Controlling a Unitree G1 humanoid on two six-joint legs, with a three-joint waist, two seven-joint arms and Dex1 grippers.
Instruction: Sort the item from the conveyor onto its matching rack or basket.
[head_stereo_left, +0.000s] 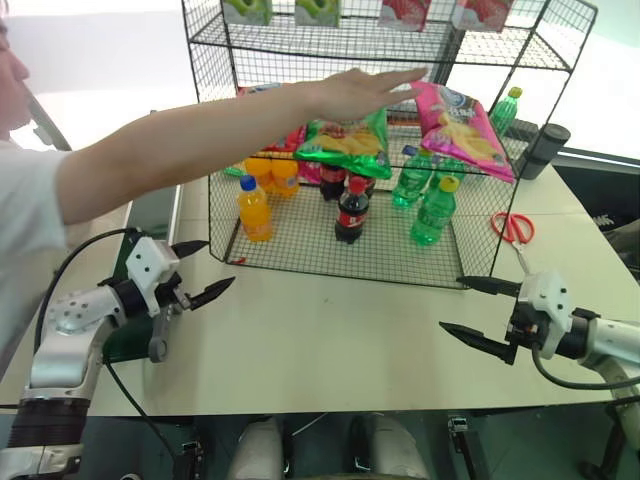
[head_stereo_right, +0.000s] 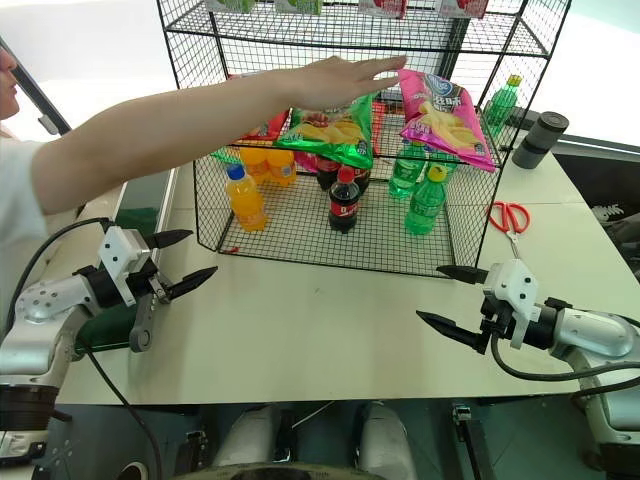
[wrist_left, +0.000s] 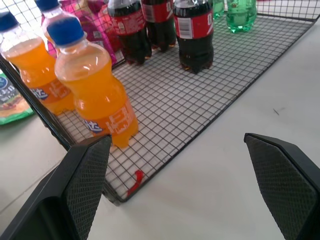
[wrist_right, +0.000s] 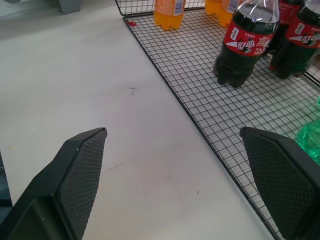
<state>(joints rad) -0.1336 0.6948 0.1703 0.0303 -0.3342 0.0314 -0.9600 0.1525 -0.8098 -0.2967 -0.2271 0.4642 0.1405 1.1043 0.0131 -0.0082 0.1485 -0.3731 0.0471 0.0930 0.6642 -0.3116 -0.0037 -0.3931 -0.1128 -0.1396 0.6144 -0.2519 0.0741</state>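
While a person's arm (head_stereo_left: 200, 135) crosses the rack (head_stereo_left: 400, 250) | both grippers released | scissors (head_stereo_left: 512, 228) beside rack

White Chinese characters stand on the red label of the cola bottle (wrist_right: 243, 42) and the orange soda bottle (wrist_left: 95, 90), none legible enough to transcribe.

The left claw (head_stereo_left: 202, 270) sits at the lower left of the frame, the right claw (head_stereo_left: 472, 310) at the lower right; both gape wide, empty, pointing inward toward each other.
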